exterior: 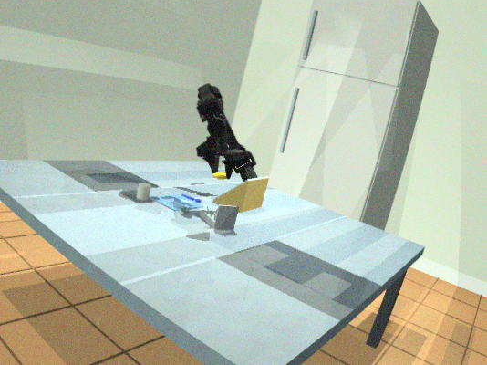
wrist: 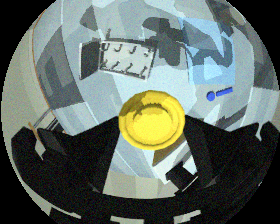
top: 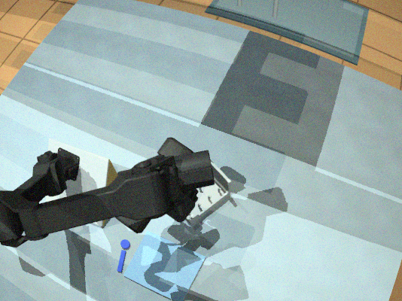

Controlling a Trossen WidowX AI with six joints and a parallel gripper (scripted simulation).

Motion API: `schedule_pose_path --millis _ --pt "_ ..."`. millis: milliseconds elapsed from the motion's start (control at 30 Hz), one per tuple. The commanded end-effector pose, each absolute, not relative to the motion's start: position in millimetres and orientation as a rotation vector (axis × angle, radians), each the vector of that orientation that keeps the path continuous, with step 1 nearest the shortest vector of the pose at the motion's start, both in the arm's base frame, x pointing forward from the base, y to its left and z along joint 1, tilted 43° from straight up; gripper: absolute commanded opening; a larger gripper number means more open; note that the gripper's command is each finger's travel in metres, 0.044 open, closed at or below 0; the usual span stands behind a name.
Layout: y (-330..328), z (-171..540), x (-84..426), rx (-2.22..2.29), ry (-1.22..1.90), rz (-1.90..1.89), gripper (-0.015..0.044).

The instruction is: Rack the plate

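A yellow round plate (exterior: 220,175) (wrist: 151,125) is held off the table, about level in the exterior view. My gripper (exterior: 222,174) (wrist: 151,119) is shut on it, with one finger at each side of the plate. In the top view the arm hides the plate. The dish rack (top: 215,202) (exterior: 226,217) (wrist: 125,58) is a small pale tray with two rows of hooked pegs and a grey end panel. It stands on the table, away from the plate and touching nothing of my gripper. The arm covers part of it in the top view.
A blue square mat (top: 137,269) (wrist: 200,75) lies near the rack, with a blue stick (top: 121,261) (exterior: 191,198) (wrist: 224,92) beside it. A pale cup (exterior: 143,192) stands beyond the mat. A tan and white wedge block (top: 90,167) (exterior: 255,195) stands near the arm's base.
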State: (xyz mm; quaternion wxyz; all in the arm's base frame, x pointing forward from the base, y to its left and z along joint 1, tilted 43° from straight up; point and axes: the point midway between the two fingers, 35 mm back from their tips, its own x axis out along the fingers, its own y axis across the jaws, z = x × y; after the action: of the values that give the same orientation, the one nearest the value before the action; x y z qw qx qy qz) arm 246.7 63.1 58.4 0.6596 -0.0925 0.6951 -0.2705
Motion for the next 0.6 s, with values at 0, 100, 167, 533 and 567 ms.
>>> schedule_pose_path --millis 0,100,167,533,567 --pt "59.8 48.2 245.4 -0.199 1.644 -0.5 0.0" --pt "57.2 41.5 245.1 -0.192 1.683 -0.424 0.0" --pt "55.5 37.2 245.0 -0.186 1.704 -0.371 0.0" --pt "47.6 16.6 245.9 -0.157 1.758 -0.062 0.0" --pt "46.9 14.9 246.1 -0.155 1.758 -0.033 0.0"
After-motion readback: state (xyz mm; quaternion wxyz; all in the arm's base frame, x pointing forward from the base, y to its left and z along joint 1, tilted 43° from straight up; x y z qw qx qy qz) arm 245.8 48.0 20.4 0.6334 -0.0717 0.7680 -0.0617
